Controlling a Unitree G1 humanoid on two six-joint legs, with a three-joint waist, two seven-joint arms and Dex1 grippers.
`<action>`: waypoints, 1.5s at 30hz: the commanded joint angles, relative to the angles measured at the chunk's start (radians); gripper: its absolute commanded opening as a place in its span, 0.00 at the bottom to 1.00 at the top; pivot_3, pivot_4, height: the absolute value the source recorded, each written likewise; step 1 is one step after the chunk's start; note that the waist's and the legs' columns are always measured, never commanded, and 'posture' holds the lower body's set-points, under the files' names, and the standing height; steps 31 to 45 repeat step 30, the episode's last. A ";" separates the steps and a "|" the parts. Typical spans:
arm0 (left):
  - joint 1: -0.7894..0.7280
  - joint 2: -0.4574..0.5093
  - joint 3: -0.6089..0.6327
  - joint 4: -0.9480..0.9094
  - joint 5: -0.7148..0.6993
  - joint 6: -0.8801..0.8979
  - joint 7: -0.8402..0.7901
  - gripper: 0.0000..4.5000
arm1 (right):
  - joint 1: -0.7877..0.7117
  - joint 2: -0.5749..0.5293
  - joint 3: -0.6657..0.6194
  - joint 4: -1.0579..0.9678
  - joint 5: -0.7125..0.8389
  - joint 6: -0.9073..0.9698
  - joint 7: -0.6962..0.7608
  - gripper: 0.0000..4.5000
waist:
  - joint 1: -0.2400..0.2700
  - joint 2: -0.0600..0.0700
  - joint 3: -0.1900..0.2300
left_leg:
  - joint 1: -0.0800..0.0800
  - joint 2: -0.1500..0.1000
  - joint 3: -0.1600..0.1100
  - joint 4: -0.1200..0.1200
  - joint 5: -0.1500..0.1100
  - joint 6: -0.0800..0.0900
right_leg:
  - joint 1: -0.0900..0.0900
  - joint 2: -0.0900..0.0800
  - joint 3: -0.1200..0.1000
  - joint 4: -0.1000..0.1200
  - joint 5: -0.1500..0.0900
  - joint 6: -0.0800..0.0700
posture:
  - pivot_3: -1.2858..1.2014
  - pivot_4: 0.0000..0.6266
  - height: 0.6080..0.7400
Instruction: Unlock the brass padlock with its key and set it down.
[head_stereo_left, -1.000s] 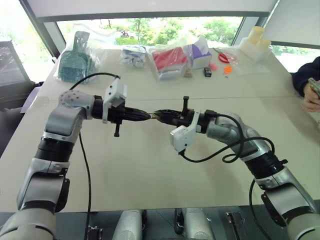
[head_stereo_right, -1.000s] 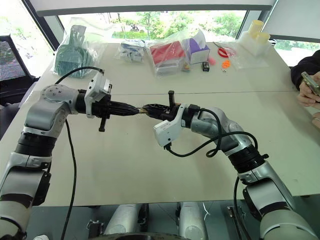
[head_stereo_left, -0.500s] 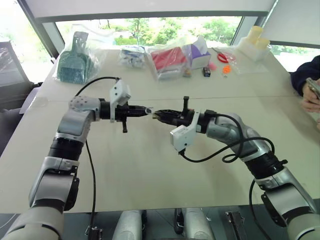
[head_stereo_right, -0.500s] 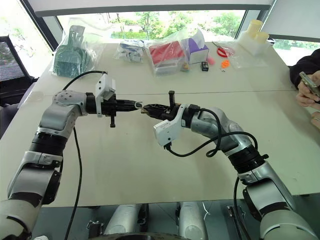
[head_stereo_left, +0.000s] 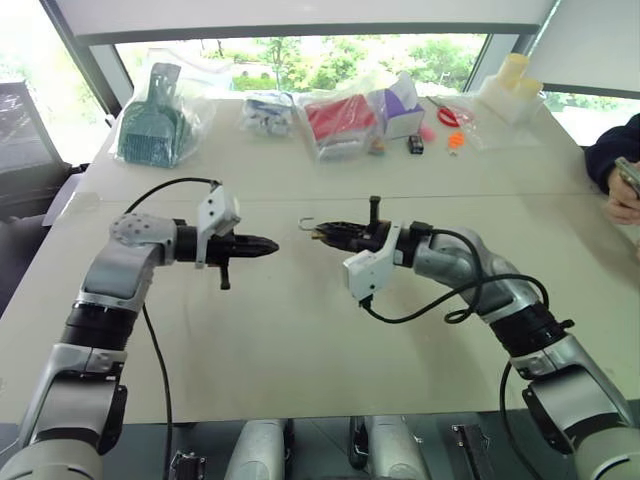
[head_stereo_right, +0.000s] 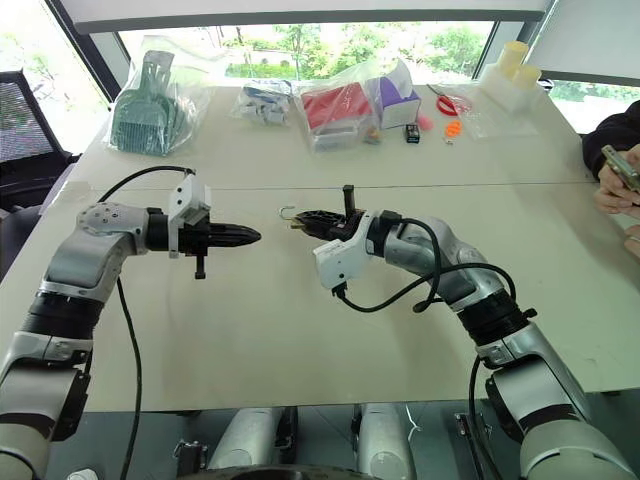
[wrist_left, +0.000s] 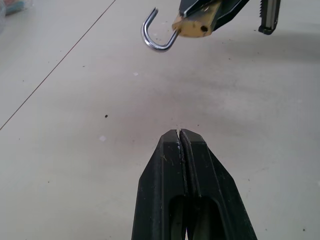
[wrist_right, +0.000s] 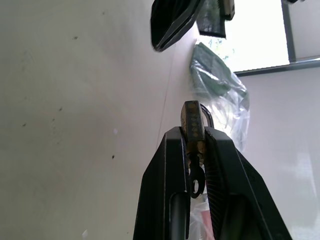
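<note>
Tabletop (head_stereo_left: 300, 330): pale beige, with 1 seam line running across it; near half bare. Far edge, by the window, from the robot's left to right: clear bag holding a green dustpan (head_stereo_left: 150, 125); bag of small white-and-blue items (head_stereo_left: 268, 110); bag with a red item (head_stereo_left: 338, 118); purple-and-white box (head_stereo_left: 400, 108); small dark item (head_stereo_left: 415, 144); orange pieces (head_stereo_left: 455, 139); pale yellow containers (head_stereo_left: 512, 80).
</note>
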 joint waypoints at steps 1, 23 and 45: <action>0.007 0.008 0.039 -0.058 -0.029 0.015 0.023 0.00 | -0.029 0.003 0.013 0.079 -0.019 -0.025 -0.018 0.00 | -0.003 0.000 0.000 | 0.000 0.000 0.000 0.000 0.000 0.000 | 0.000 0.000 0.000 0.000 0.000 0.000 | 0.52 0.24 1.00; 0.134 0.056 0.065 -0.239 -0.091 0.114 0.080 0.00 | 0.108 -0.066 -0.049 -0.105 0.317 0.251 0.277 0.99 | -0.019 0.000 0.000 | 0.001 0.002 -0.002 0.000 0.000 0.000 | 0.000 0.000 0.001 0.003 0.000 0.000 | 0.52 0.24 1.00; 0.172 0.088 0.100 -0.280 -0.112 0.138 0.105 0.00 | 0.184 -0.117 -0.202 -0.380 0.654 0.812 0.449 0.99 | -0.018 0.000 0.000 | 0.002 0.002 -0.002 0.000 0.000 0.000 | 0.000 -0.001 0.002 0.005 0.000 0.000 | 0.52 0.24 1.00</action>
